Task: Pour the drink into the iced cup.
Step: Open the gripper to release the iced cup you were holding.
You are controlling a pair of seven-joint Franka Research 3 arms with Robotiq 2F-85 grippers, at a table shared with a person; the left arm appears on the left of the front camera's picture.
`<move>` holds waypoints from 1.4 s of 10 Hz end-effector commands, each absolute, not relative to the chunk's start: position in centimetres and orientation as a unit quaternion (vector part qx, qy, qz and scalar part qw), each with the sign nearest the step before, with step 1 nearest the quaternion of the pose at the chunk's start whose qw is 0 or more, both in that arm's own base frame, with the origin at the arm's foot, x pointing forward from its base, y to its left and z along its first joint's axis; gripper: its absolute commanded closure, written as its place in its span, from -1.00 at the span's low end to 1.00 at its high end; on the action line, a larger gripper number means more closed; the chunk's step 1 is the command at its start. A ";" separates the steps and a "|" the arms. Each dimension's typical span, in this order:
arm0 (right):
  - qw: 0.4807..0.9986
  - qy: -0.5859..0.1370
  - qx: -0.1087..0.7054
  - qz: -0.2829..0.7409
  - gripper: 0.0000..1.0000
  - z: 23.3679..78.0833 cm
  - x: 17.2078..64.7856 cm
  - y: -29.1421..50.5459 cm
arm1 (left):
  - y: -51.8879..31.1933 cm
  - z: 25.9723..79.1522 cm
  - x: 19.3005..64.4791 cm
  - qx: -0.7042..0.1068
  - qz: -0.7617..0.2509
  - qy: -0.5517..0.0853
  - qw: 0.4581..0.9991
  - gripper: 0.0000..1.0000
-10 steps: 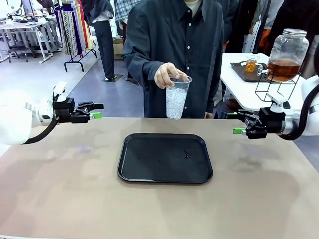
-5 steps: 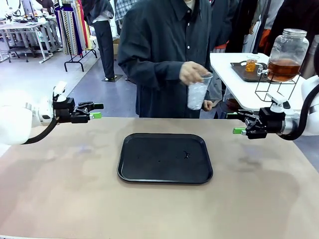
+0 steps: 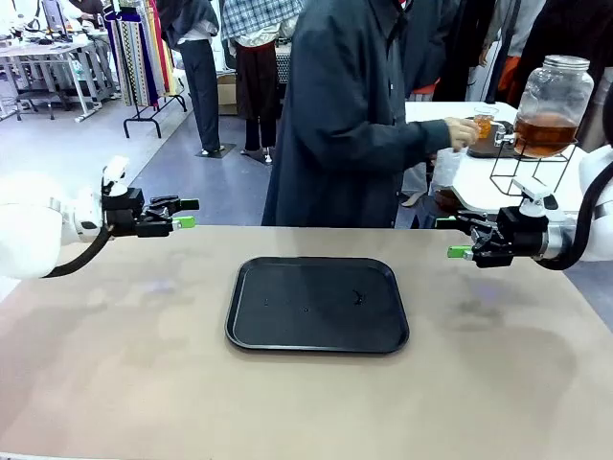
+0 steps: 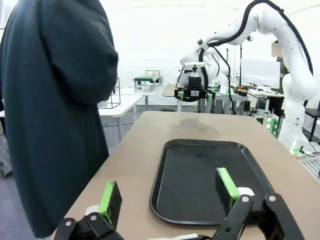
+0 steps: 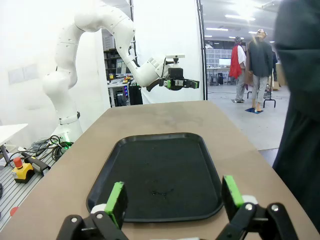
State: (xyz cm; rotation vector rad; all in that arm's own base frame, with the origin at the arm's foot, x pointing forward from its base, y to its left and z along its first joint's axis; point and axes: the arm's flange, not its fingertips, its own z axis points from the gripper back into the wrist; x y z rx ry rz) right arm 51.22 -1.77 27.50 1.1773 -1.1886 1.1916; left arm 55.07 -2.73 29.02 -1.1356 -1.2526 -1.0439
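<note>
The drink (image 3: 542, 132) sits in a glass dispenser jar (image 3: 553, 103) on a side table beyond the black tray (image 3: 317, 304), where the person's hand (image 3: 463, 131) reaches the tap. The iced cup (image 3: 444, 171), a thin plastic one held to the left of that tap, will likely flex and turn slippery, so it is best held around mid-wall. The left tool (image 3: 182, 213) and right tool (image 3: 458, 238) hover spread apart and empty on either side of the tray.

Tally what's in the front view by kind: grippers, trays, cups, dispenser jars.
Grippers: 2, the left gripper and the right gripper
Trays: 2, the black tray and a dark tray on the side table
Cups: 2, the iced cup and a small cup on the dark tray
Dispenser jars: 1, the drink jar
Total: 7
</note>
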 end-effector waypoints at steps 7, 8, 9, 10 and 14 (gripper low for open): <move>0.515 -0.496 0.489 0.500 -1.00 27.9 51.3 -1.6 | -2.8 29.5 54.9 -0.481 -0.439 -0.529 0.544 -1.00; 0.515 -0.496 0.489 0.500 -1.00 27.9 51.3 -1.6 | -2.8 29.5 54.9 -0.481 -0.439 -0.529 0.544 -1.00; 0.515 -0.496 0.489 0.500 -1.00 27.9 51.3 -1.6 | -2.8 29.5 54.9 -0.481 -0.439 -0.529 0.544 -1.00; 0.515 -0.496 0.489 0.500 -1.00 27.9 51.3 -1.6 | -2.8 29.5 54.9 -0.481 -0.439 -0.529 0.544 -1.00; 0.515 -0.496 0.489 0.500 -1.00 27.9 51.3 -1.6 | -2.8 29.5 54.9 -0.481 -0.439 -0.529 0.544 -1.00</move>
